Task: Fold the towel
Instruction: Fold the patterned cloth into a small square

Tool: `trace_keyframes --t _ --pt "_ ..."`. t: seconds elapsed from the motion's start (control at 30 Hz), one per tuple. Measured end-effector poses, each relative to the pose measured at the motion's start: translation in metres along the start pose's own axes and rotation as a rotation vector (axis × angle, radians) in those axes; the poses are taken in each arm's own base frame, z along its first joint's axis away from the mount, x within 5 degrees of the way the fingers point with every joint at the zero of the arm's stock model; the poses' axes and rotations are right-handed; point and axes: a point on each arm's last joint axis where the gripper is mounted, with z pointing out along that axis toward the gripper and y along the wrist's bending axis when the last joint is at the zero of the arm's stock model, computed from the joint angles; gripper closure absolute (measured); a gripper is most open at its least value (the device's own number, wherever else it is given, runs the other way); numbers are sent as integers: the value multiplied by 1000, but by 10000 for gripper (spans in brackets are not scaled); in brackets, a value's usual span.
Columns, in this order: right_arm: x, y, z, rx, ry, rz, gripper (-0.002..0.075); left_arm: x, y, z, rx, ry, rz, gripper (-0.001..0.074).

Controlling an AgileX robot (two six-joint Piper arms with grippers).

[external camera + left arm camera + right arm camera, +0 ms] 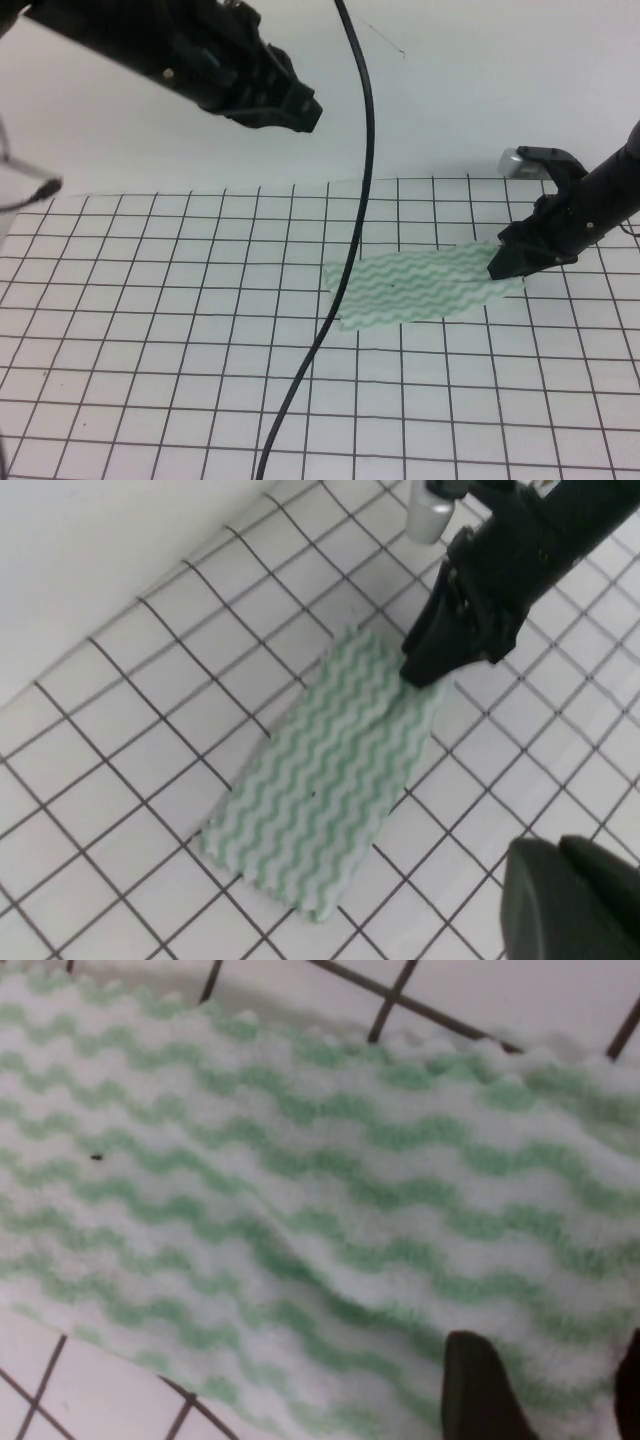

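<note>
A white towel with green wavy stripes [420, 285] lies flat as a narrow strip on the gridded table, right of centre. My right gripper [503, 262] is down at the strip's right end. The right wrist view shows its dark fingers [480, 1390] apart, with the towel [300, 1190] filling the space between and under them. My left gripper [300, 105] hangs high above the table at the back left, well away from the cloth. Its two tips [562, 848] are pressed together and hold nothing, with the towel [320, 790] and the right gripper [425, 665] far below.
A black cable [350, 250] hangs down across the middle of the high view and crosses the towel's left end. A small silver cylinder [515, 162] sits on the right arm's wrist. The grid mat [150, 330] ends at a white wall behind.
</note>
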Motion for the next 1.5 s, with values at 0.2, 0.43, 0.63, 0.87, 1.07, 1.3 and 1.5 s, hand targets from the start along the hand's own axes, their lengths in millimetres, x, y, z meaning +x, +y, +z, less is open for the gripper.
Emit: trace_keyframes --t 0.2,0.43,0.63,0.87,1.07,1.3,1.5 --pt "1 -2 4 -3 7 -3 519 46 -12 -4 -77 -106 -99 736" --pt "1 -2 4 -5 4 -26 585 96 3 36 -97 -118 -207 736" --pt "2 0 2 -18 16 -39 679 95 4 36 -109 -152 -193 736" --pt "-5 12 -18 -37 -13 -64 694 95 4 36 -107 -151 -193 736" --pt "-15 34 -18 -62 -10 -123 694 96 3 37 -100 -141 -191 736" --pt "-21 75 -1 -82 -5 -221 695 96 4 37 -109 -134 -170 736" --pt "-23 99 15 -92 -16 -261 694 97 4 37 -113 -130 -162 736"
